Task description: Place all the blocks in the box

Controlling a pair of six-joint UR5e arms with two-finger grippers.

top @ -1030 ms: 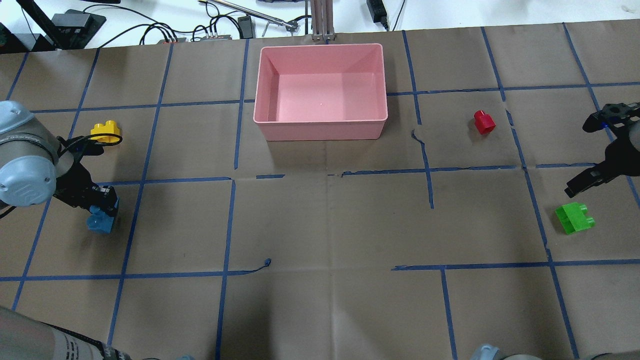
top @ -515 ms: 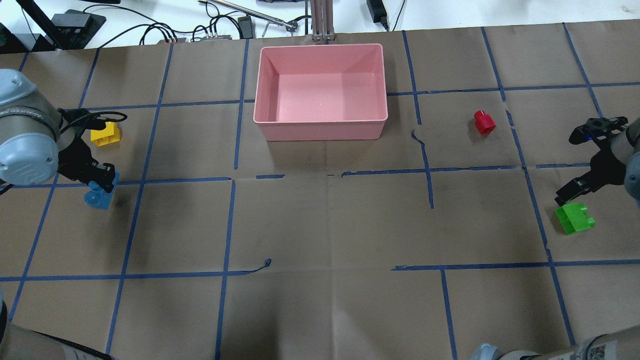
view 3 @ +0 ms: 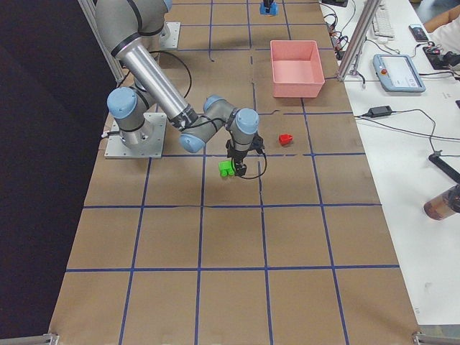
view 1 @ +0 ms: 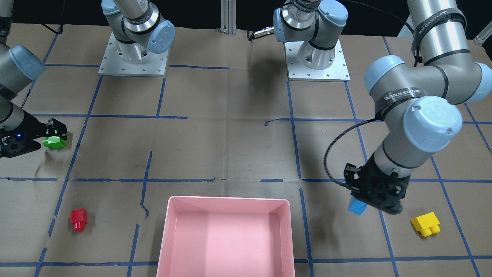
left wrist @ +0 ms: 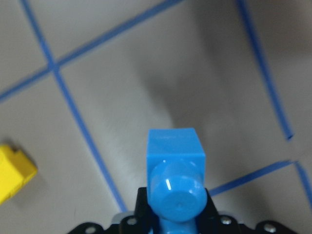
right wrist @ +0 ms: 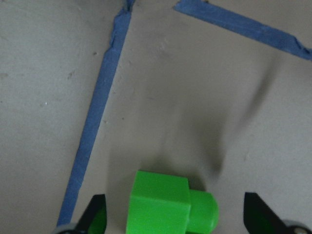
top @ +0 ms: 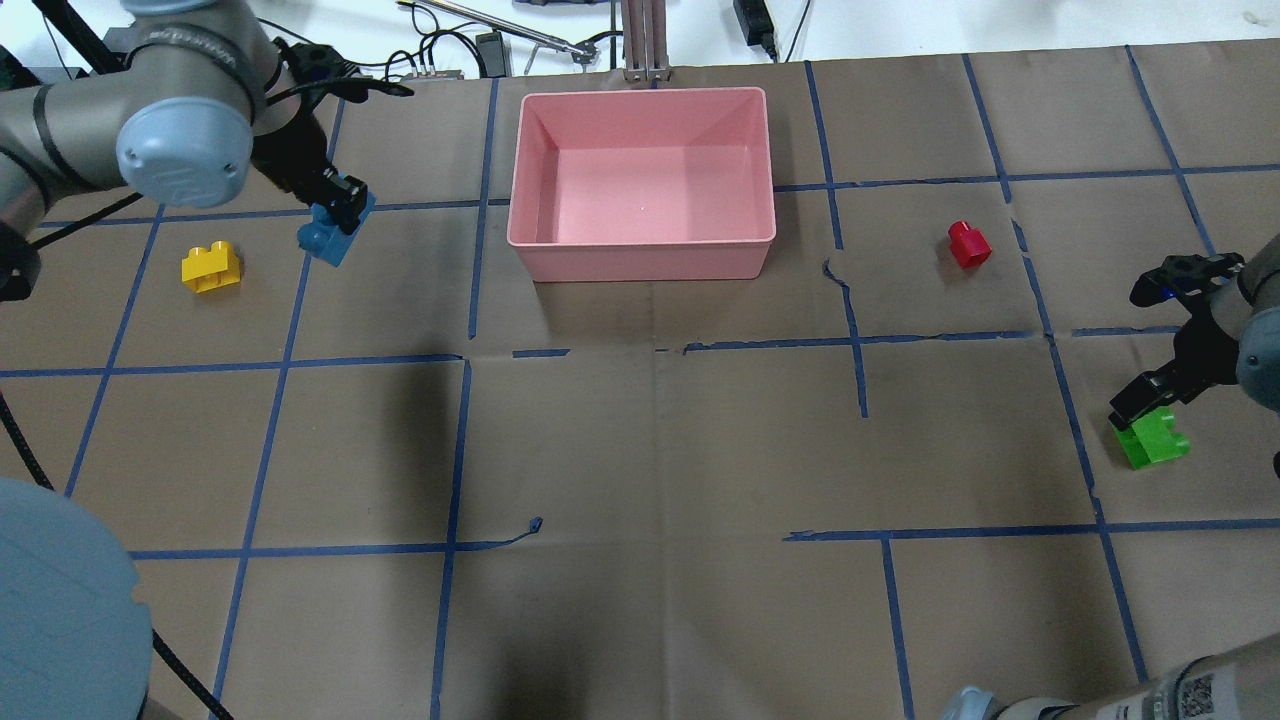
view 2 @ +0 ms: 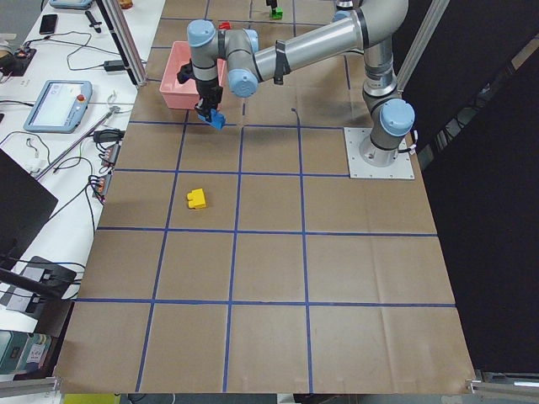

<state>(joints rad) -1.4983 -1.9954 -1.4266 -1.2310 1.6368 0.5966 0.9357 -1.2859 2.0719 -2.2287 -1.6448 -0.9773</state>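
Observation:
My left gripper (top: 338,208) is shut on the long blue block (top: 324,238) and holds it above the table, left of the pink box (top: 640,262). The left wrist view shows the blue block (left wrist: 175,170) sticking out from between the jaws. The yellow block (top: 211,267) lies on the table further left. My right gripper (top: 1148,398) is open, low over the green block (top: 1155,440). In the right wrist view, its fingers (right wrist: 95,217) stand on either side of the green block (right wrist: 165,204), with gaps. The red block (top: 968,244) lies right of the box. The box is empty.
Brown paper with blue tape grid lines covers the table. Cables and a metal post (top: 645,40) lie behind the box's far edge. In the front-facing view the arm bases (view 1: 132,57) stand at the top, and the box (view 1: 226,200) sits at the bottom.
My left arm has carried the blue block up and away from me, past the yellow block, toward the box. My right gripper has come down over the green block.

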